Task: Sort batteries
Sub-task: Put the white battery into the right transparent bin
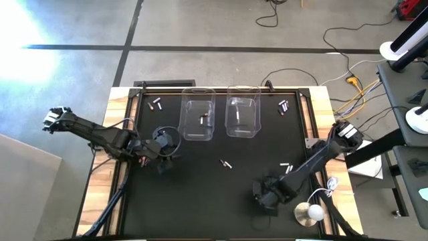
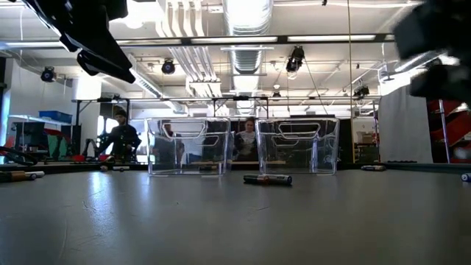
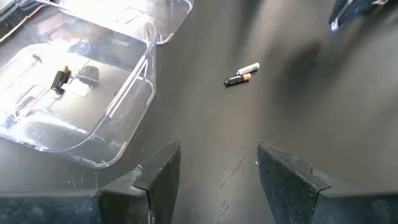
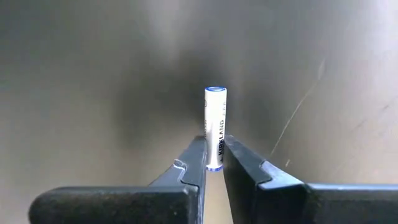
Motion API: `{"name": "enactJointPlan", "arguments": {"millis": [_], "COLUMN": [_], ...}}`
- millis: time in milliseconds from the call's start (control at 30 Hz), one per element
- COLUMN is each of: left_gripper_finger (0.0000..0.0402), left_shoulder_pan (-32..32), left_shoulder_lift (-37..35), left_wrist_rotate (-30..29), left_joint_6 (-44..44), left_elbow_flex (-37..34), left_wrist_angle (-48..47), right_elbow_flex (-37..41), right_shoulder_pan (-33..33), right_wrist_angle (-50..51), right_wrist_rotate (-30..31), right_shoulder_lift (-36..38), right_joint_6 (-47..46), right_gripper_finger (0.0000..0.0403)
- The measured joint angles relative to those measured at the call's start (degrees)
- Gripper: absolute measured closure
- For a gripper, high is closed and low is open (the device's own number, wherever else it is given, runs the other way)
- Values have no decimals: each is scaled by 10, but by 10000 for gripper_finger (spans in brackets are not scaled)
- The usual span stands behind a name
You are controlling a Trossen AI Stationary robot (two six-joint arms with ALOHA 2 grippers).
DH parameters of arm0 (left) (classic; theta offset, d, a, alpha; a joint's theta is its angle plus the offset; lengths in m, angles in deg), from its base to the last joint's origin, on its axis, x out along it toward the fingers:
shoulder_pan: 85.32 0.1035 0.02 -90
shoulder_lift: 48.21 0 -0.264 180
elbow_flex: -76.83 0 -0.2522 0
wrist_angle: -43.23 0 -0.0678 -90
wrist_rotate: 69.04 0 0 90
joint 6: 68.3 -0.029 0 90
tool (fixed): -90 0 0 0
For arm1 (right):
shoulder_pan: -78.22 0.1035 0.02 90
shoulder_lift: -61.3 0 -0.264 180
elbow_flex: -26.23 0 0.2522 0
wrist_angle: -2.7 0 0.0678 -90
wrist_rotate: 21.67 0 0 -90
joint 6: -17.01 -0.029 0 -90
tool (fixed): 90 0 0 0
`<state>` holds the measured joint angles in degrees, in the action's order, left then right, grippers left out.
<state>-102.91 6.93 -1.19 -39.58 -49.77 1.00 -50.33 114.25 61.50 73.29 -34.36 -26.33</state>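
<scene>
Two clear bins (image 1: 198, 114) (image 1: 242, 110) stand at the far middle of the black mat. The left one holds a dark battery (image 3: 60, 78), the right one a pale battery (image 1: 237, 117). Loose batteries lie on their sides at the far left (image 1: 157, 102), the far right (image 1: 283, 106), the centre (image 1: 226, 163) (image 2: 267, 178) and beside the right arm (image 1: 287, 167). My left gripper (image 3: 217, 180) hovers open near the left bin (image 3: 81, 93), with nothing between its fingers. My right gripper (image 4: 214, 163), at the near right (image 1: 266, 195), is shut on a white battery (image 4: 216, 118). My right gripper pinches the white battery near one end (image 4: 216, 158) between its two fingertips. The fingers point steeply down and the battery lies across them. It hangs clear of the mat.
A white round object (image 1: 309, 213) sits at the table's near right corner, close to the right arm. Wooden borders (image 1: 120, 114) frame the mat. Bare mat lies between the bins and the near edge. People (image 2: 121, 136) are in the room behind the table.
</scene>
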Motion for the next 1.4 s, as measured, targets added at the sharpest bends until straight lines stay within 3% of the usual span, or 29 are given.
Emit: {"name": "enactJointPlan", "arguments": {"millis": [233,467,667,933,1167,1400], "left_gripper_finger": [212,212,212,212,212,212], "left_shoulder_pan": [0,0,0,3,41,70], "left_shoulder_lift": [-5,-5,-4,-3,-3,-3], "left_wrist_rotate": [-20,-50,-50,-77,-84,-84], "left_joint_6": [3,12,12,-8,13,50], "left_elbow_flex": [0,0,0,0,0,0], "left_wrist_angle": [1,14,32,33,32,33], "right_elbow_flex": [-156,-267,-276,-275,-277,-277], "right_shoulder_pan": [-118,-287,-440,-594,-663,-678], "right_wrist_angle": [103,163,158,140,140,138], "right_wrist_rotate": [42,41,33,-49,-66,-71], "right_shoulder_lift": [9,9,3,-74,-149,-183], "right_joint_6": [150,321,472,619,704,725], "right_gripper_finger": [369,369,369,369,369,369]}}
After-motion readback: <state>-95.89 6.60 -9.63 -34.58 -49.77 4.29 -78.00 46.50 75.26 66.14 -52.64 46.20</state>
